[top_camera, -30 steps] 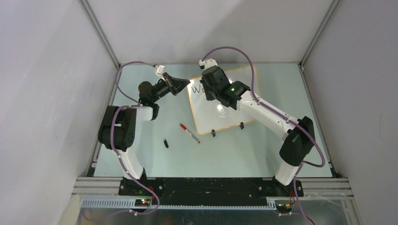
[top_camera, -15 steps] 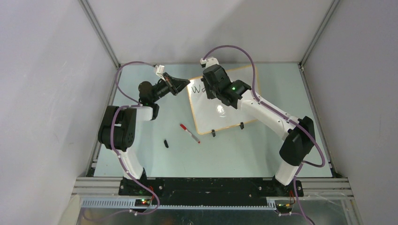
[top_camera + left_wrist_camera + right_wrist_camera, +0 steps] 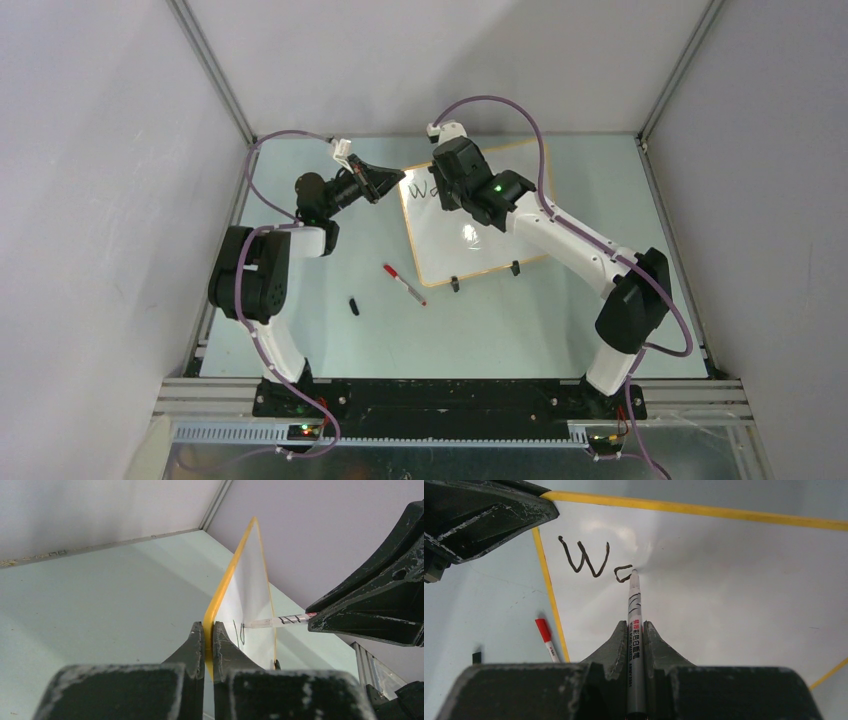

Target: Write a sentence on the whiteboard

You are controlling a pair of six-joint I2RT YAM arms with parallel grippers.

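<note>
- With left gripper [image 3: 209, 628], pinching tight the left frame edge of whiteboard [image 3: 482, 252], at far middle of table [image 3: 330, 340].
- With right gripper [image 3: 636, 630], clamping a marker [image 3: 634, 611], tip touching the board at sentence [image 3: 592, 566], just after "W".

The whiteboard [image 3: 490, 250] stands across the far centre of the desk [image 3: 560, 320]. Its left edge is taken up by the left hand [image 3: 209, 630], which is clamped on the frame. The right hand [image 3: 636, 630] and its black marker [image 3: 634, 600] cover the upper-left face. A red-capped marker [image 3: 404, 284] and a black cap [image 3: 354, 306] lie off the front-left corner. There is open desk to the right and along the near edge.
</note>
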